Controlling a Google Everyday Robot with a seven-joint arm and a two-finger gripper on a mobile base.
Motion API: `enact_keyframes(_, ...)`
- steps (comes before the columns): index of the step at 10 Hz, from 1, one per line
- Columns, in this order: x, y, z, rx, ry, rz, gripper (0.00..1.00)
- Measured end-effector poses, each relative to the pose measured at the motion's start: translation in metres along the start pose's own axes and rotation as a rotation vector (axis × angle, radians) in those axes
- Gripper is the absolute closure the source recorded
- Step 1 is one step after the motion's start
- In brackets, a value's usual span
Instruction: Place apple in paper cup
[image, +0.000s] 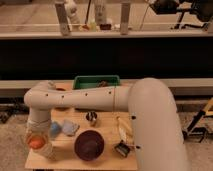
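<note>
My gripper (38, 140) hangs from the wrist over the table's front left corner. The small orange-red apple (35, 143) is right at its tip. The beige paper cup (47, 151) shows partly, just below and to the right of the apple, mostly covered by the gripper. I cannot tell whether the apple is inside the cup's mouth or just above it. The white arm (100, 100) reaches across the table from the right.
A dark maroon bowl (89, 145) stands at the front middle, with a shiny metal cup (91, 118) behind it. A blue cloth (66, 128) lies beside the gripper. A green tray (97, 81) stands at the back, and a banana (123, 129) and a small black object (121, 148) lie to the right.
</note>
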Motion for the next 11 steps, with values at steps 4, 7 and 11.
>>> enact_keyframes(4, 0.000, 0.000, 0.002, -0.013, -0.004, 0.041, 0.20)
enact_keyframes(7, 0.001, 0.000, 0.002, -0.014, 0.002, 0.047, 0.20)
enact_keyframes(11, 0.002, 0.002, -0.009, 0.004, 0.061, 0.079, 0.20)
